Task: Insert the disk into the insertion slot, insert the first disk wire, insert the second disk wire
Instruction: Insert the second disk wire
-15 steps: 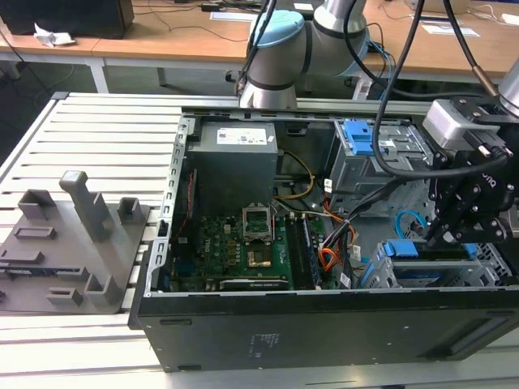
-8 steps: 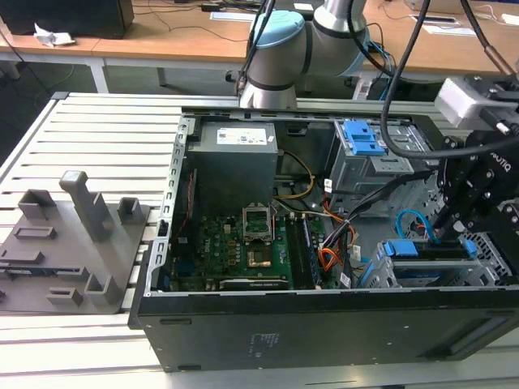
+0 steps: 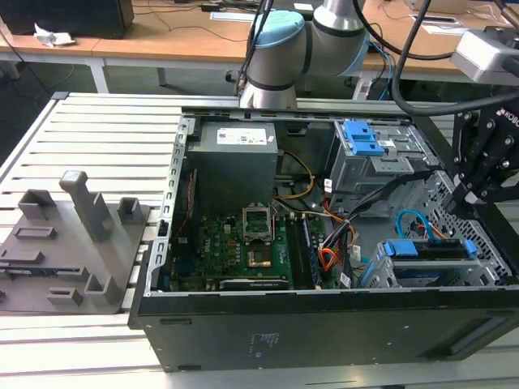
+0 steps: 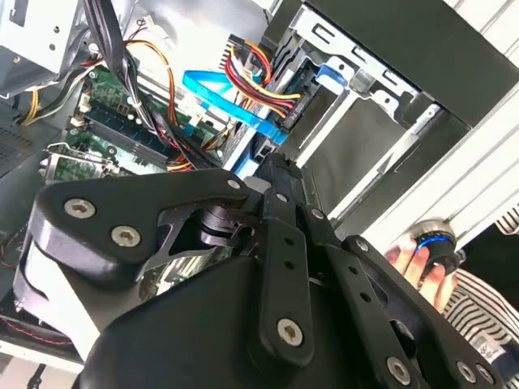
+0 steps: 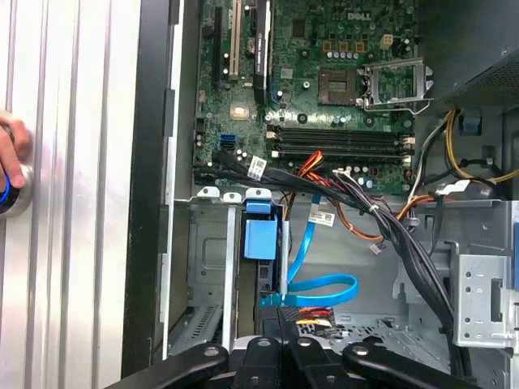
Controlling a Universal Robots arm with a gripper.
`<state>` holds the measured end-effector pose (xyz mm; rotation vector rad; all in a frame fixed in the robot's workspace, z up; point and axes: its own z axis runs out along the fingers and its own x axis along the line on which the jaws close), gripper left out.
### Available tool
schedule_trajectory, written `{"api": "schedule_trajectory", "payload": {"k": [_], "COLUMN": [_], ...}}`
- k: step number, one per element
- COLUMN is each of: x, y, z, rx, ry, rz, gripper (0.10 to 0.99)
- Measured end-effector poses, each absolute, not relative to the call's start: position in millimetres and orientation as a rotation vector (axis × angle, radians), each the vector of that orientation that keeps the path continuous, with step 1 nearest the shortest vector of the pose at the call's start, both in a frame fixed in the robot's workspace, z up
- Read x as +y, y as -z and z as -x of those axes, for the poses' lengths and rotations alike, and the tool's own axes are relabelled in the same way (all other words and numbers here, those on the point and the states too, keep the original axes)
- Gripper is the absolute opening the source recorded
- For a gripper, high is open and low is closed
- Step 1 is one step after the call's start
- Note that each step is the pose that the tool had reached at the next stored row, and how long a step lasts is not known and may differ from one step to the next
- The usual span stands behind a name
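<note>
Open computer case [image 3: 324, 324] on slatted metal table [image 3: 105, 138]

Your pincer [image 5: 284, 344], shut on nothing, sits at the disk [image 5: 261, 240] amid orange-red wires [image 5: 320, 166]; light-blue cable [image 5: 324, 285] loops beside; wooden desks behind.

The tool [image 4: 280, 174] sits at the light-blue second disk wire [image 4: 235, 101].

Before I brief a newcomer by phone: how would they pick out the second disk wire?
Find the open computer case, then the low drive cage by the gripper. The second disk wire loops there: flat and light blue, unlike the orange-red bundle.
</note>
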<state>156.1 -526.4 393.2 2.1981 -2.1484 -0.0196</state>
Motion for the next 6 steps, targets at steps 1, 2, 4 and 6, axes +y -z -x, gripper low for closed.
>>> {"api": "schedule_trajectory", "payload": {"k": [1,2,4,6], "x": [-526.4,-526.4,-526.4,-526.4], "y": [-393.2,-393.3,-393.4,-393.4], "z": [-156.1,-156.1,-156.1,-156.1], "rx": [-2.148,-2.148,-2.148,-2.148], "ry": [0.020,0.019,0.019,0.019], "rz": [-2.198,-2.198,-2.198,-2.198], "gripper": [0.106,0.106,0.106,0.106]}}
